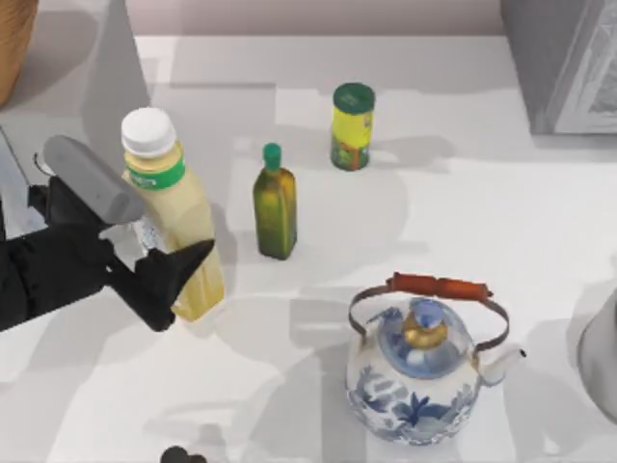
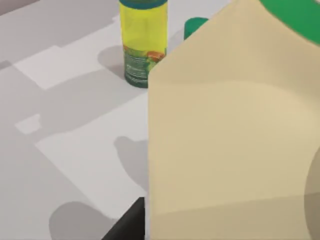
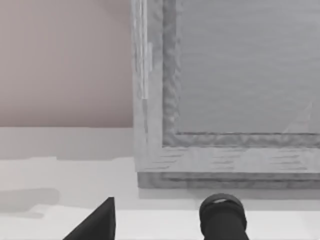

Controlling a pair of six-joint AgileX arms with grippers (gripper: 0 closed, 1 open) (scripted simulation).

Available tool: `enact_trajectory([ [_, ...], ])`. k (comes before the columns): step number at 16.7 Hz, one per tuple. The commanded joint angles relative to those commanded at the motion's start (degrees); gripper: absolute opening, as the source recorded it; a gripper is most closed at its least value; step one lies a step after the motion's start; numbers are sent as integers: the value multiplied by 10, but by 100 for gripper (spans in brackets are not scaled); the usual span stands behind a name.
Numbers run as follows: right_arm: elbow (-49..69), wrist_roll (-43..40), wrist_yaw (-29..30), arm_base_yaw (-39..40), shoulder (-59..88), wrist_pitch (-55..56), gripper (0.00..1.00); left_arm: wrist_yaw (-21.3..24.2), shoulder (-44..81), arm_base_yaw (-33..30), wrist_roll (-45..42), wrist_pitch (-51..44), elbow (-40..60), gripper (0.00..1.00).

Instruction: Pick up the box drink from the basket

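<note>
The box drink (image 1: 172, 210), pale yellow with a white cap and a green neck band, stands out over the left part of the table, leaning slightly. My left gripper (image 1: 162, 231) is shut on its body, the grey camera housing on the drink's left side and the black finger (image 1: 169, 275) at its lower front. Up close in the left wrist view, the drink's pale wall (image 2: 230, 145) looms large beside one black finger (image 2: 127, 225). The basket (image 1: 13, 48), tan and woven, shows its edge at the far left corner. My right gripper (image 3: 160, 220) is parked at the right, open, facing a grey cabinet.
A dark olive-green bottle (image 1: 276, 203) stands just right of the drink. A yellow can with a green lid (image 1: 353, 125) is behind it. A blue-and-white teapot (image 1: 424, 371) sits at front centre. A grey cabinet (image 1: 564, 63) fills the far right corner.
</note>
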State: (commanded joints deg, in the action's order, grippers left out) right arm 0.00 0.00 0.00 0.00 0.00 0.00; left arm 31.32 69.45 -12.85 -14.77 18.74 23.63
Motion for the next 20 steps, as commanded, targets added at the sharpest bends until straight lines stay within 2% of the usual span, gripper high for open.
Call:
enact_trajectory([
  [3,0,0,0,0,0,0,100,-11,31,-14,7,45,-8,0],
  [8,0,0,0,0,0,0,100,-12,35,-15,8,50,-8,0],
  [20,0,0,0,0,0,0,100,-12,35,-15,8,50,-8,90],
])
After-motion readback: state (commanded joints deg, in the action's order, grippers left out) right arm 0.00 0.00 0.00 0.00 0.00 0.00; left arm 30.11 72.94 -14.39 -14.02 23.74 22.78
